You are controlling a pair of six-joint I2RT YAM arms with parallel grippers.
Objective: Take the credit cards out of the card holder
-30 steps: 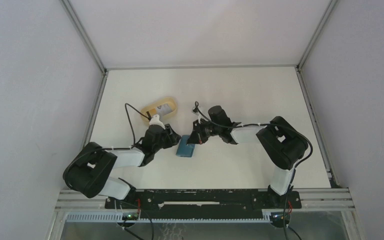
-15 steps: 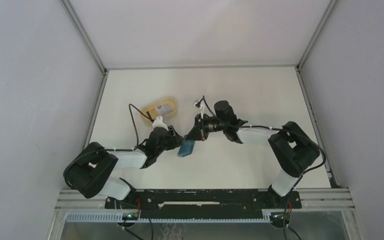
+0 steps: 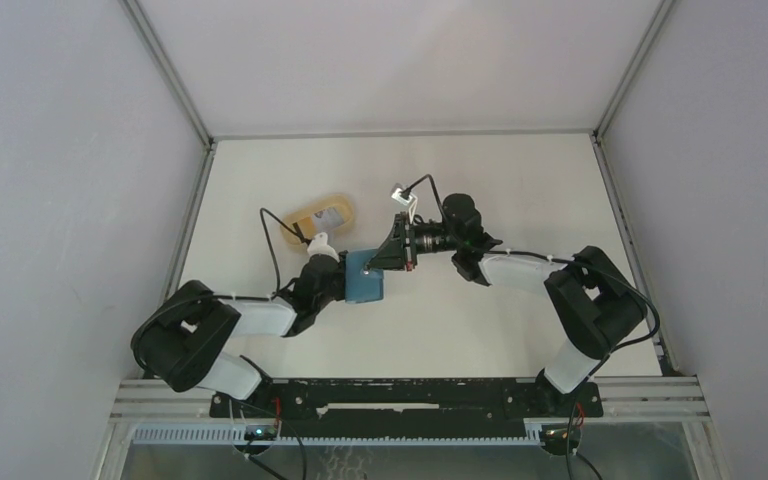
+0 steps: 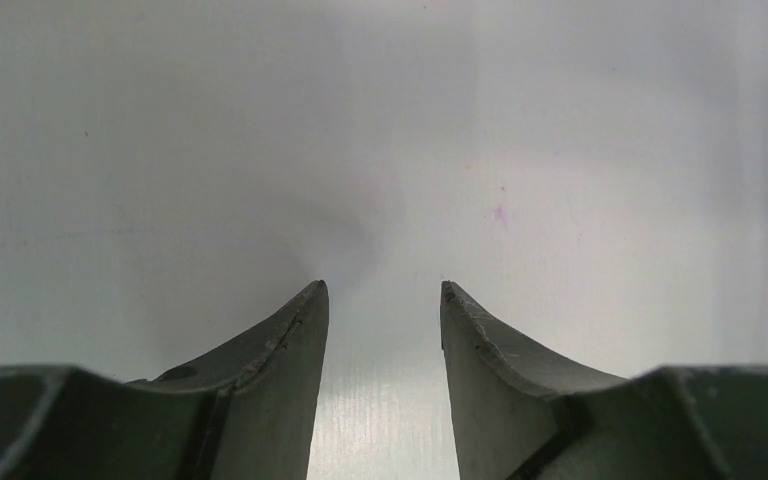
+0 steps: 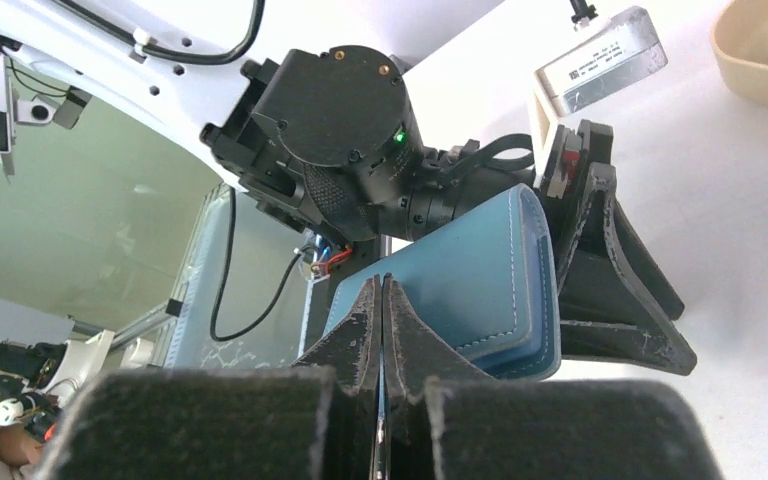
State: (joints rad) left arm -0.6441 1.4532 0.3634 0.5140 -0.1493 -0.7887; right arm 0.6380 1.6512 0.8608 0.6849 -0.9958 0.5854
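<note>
The teal-blue card holder (image 3: 364,287) hangs above the table between both arms, its broad face toward the top camera. My right gripper (image 5: 381,282) is shut on a thin edge of the card holder (image 5: 480,275); from above, the right gripper (image 3: 378,262) sits at its upper right corner. My left gripper (image 4: 383,288) is open with only white table between its fingers. Its fingers (image 5: 610,270) stand low over the table, well below the holder. One whitish credit card (image 3: 324,217) lies in the tan dish. No cards show in the holder.
The tan oval dish (image 3: 300,226) sits at the left rear, just behind the left wrist; its rim (image 5: 750,55) shows in the right wrist view. Grey walls with metal rails close the table's left, right and far sides.
The right gripper has lifted the card holder off the table, almost straight up. The left gripper stayed low over the table.
</note>
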